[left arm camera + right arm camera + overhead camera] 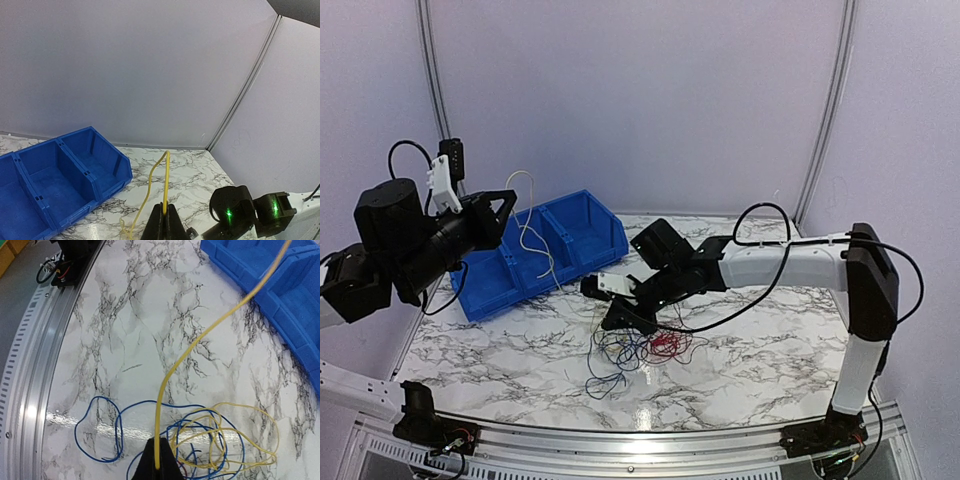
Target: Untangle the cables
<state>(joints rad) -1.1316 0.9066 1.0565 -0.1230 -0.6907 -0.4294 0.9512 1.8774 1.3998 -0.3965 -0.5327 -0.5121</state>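
We see the left gripper (164, 222) raised over the left end of the blue bin (488, 293), its fingers pressed together on a yellow wire (149, 189) that arcs upward and then drops toward the bin's front. The right gripper (159, 466) sits low in front of the bin, pinching a yellow strand too, which as far as we can tell is the same one. The cables (632, 350) — blue, red, yellow and dark loops — lie heaped on the marble table (770, 350) just in front of the bin.

No text, label or number is legible anywhere.
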